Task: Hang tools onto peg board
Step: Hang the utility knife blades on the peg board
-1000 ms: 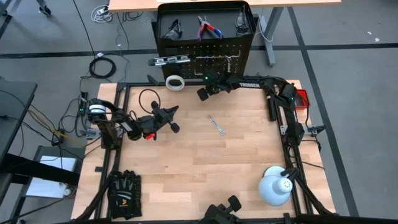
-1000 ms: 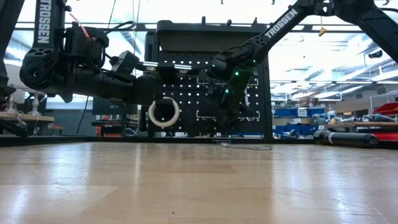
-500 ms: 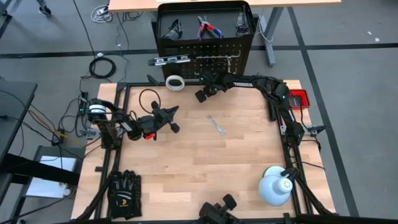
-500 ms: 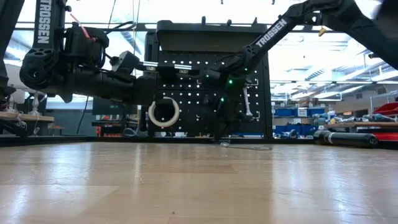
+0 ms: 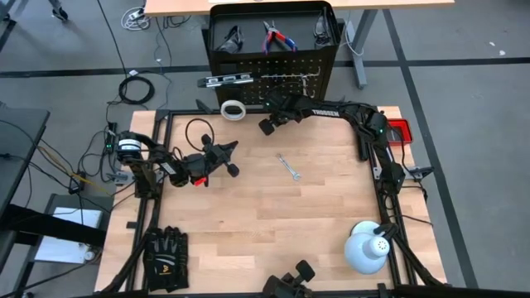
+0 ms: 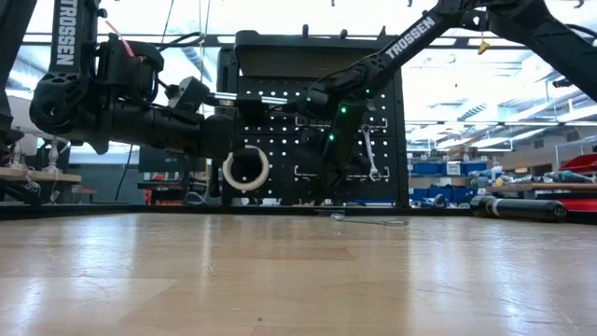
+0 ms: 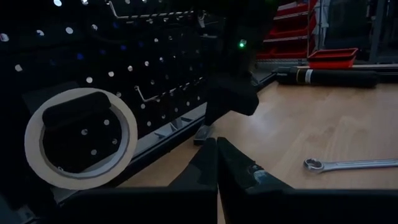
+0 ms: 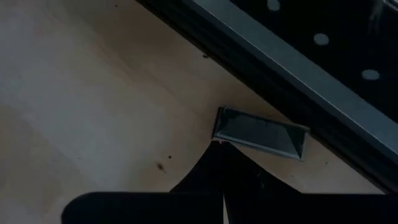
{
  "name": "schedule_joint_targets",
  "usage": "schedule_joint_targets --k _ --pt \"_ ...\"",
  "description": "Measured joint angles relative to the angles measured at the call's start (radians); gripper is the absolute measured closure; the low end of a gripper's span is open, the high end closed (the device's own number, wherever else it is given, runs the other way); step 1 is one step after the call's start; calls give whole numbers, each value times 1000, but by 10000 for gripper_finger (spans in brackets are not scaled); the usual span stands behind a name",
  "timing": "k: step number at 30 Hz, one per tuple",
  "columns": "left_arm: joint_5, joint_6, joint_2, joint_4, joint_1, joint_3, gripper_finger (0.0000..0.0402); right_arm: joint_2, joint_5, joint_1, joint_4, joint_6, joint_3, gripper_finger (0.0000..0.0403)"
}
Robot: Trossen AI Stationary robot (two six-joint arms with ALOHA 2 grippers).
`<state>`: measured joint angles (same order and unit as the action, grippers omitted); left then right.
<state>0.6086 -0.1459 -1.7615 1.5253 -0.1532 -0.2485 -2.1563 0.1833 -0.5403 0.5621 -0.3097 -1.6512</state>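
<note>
The peg board [image 5: 290,70] stands upright at the table's far edge. On it hang the dark level bar [image 5: 224,80], the white tape roll [image 6: 245,169] and a silver wrench [image 6: 370,154]. Red-handled pliers [image 5: 277,37] and black-framed glasses [image 5: 232,37] lie in its top tray. A second silver wrench [image 5: 288,166] lies flat on the table. My right gripper [image 5: 267,127] is shut, slanting down just above the table at the board's foot, between the tape roll and the hanging wrench. My left gripper [image 5: 233,159] waits shut and level at the table's left.
Black gloves [image 5: 166,257] lie at the near left corner, and a white dome lamp [image 5: 367,248] stands at the near right. A small red box [image 5: 402,130] sits at the far right. A grey metal foot [image 8: 258,134] of the board lies just ahead of my right fingertips.
My right gripper has slid a little toward the table's left along the peg board's face, rolling slightly and staying shut. It no longer covers the hanging wrench in the low view.
</note>
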Motion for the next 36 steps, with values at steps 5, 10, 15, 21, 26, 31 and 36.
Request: schedule_joint_targets --k 5,10,15,21,26,31,36 --pt "0 0 0 -1 0 0 402 0 -2 20 2 -33 0 395" --pt "0 0 0 -1 0 0 402 0 -2 48 2 -39 0 395" --pt "0 0 0 -1 0 0 402 0 -2 80 -4 69 0 392" --pt "0 0 0 -3 0 0 402 0 84 99 -7 638 1 368" --pt "0 1 0 -3 0 0 402 0 163 93 -2 1284 1 360" --pt "0 0 0 -3 0 0 402 -2 144 51 28 1785 7 384" --pt "0 -4 0 -5 0 0 402 -3 200 47 -30 1924 12 394"
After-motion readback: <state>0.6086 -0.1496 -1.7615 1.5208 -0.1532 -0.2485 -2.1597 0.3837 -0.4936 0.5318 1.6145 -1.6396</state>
